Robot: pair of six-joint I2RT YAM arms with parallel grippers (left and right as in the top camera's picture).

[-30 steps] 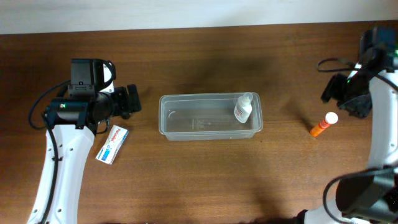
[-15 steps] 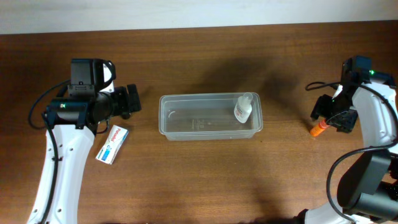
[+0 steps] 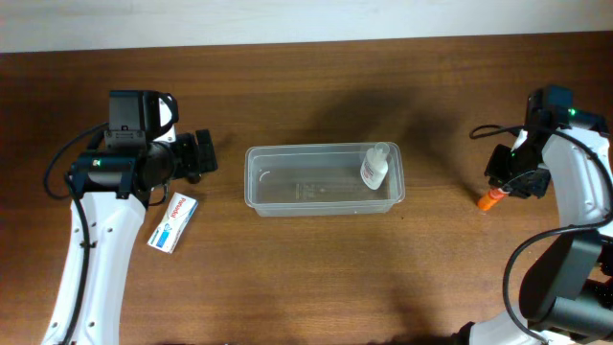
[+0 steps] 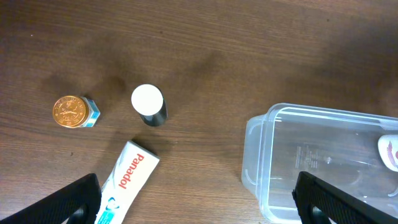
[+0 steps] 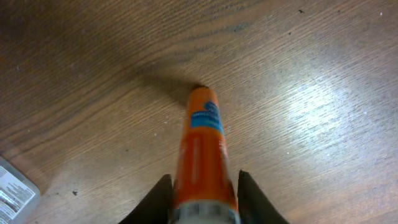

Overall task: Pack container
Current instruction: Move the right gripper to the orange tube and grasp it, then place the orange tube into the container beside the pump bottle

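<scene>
As its arm bends low, the right claw (image 5: 204, 190) pinches the orange tube (image 5: 202, 134).

Soft, even light from above fills the overhead view. The wooden table (image 3: 306, 278) reads mid-brown with no hot spots, and the pale strip (image 3: 306, 19) along the top edge is the brightest part. Broad, faint shadows lie on the wood beyond the container (image 3: 251, 178), whose clear rim catches thin highlights. The left wrist view is dimmer but sharp, with soft smudges of shadow on the wood near the white-capped bottle (image 4: 148, 102) and a glint on the gold-lidded jar (image 4: 70, 111). In the right wrist view a pale sheen spreads over the wood at the right. The orange tube (image 5: 204, 143) casts a blurred shadow up and to the left, and its near end is out of focus.
</scene>
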